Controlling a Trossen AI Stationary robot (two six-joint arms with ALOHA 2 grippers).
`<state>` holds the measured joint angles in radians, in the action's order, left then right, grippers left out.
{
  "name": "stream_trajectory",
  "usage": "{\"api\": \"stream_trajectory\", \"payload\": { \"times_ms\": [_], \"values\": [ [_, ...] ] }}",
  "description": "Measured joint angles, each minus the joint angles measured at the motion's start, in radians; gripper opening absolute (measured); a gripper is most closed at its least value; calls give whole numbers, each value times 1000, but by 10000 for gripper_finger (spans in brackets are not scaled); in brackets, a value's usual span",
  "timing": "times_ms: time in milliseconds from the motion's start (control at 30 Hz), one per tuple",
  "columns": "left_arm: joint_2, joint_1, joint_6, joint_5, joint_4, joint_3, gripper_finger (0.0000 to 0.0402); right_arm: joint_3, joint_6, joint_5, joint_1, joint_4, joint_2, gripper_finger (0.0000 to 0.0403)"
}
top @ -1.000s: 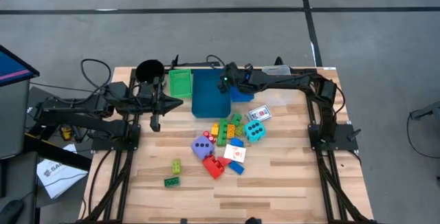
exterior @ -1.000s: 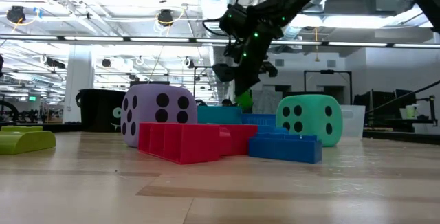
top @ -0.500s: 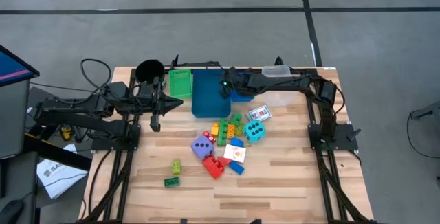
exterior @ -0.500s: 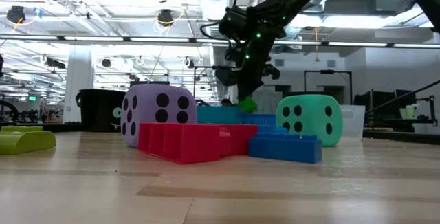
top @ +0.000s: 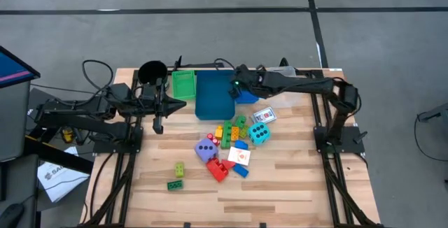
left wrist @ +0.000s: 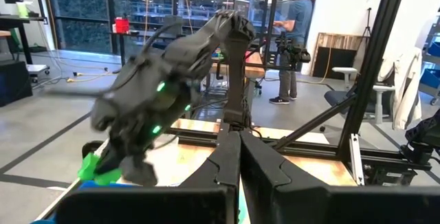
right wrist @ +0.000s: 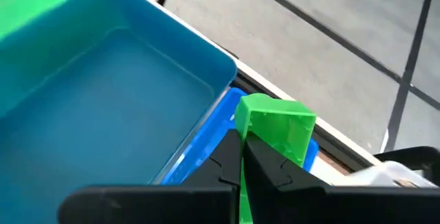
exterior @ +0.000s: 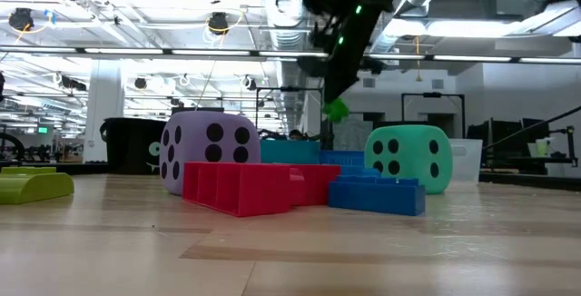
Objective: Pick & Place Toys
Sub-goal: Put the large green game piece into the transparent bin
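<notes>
A black cup [top: 152,70], a green tray [top: 183,84] and a blue tray [top: 213,96] stand in a row along the table's [top: 280,186] far edge. A person [left wrist: 294,31] stands in the room beyond.

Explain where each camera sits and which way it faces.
High: above, looking down on table and both arms.
Low: at tabletop height, facing the dice; right arm rises.
Left wrist: behind shut left tool, facing the right arm.
Right wrist: above blue tray, right tool holding green brick.
Shared: that brick also shows in the low view.
</notes>
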<state>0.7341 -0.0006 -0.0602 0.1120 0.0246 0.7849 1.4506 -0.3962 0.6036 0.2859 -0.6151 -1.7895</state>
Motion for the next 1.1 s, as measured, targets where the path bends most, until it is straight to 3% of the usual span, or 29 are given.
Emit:
{"api": "stream_trajectory", "payload": {
  "times_ms": [167, 333, 533, 700, 900, 1100],
  "values": [
    [0, 0, 0, -1, 0, 0, 2, -86, -14, 42, -43, -14, 146, 1],
    [0, 0, 0, -3, -3, 0, 2, -301, -108, 78, -46, 3, 359, 1],
    [0, 0, 0, -3, -3, 0, 2, -585, -128, 77, -10, 184, 618, 1],
    [0, 0, 0, -2, -3, 0, 2, -725, -120, 77, 49, 229, 779, 1],
    [0, 0, 0, -2, -3, 0, 2, -785, -37, 51, 137, 235, 849, 1],
    [0, 0, 0, 2, -3, 0, 2, -785, 40, 21, 194, 246, 783, 9]
  ]
}}
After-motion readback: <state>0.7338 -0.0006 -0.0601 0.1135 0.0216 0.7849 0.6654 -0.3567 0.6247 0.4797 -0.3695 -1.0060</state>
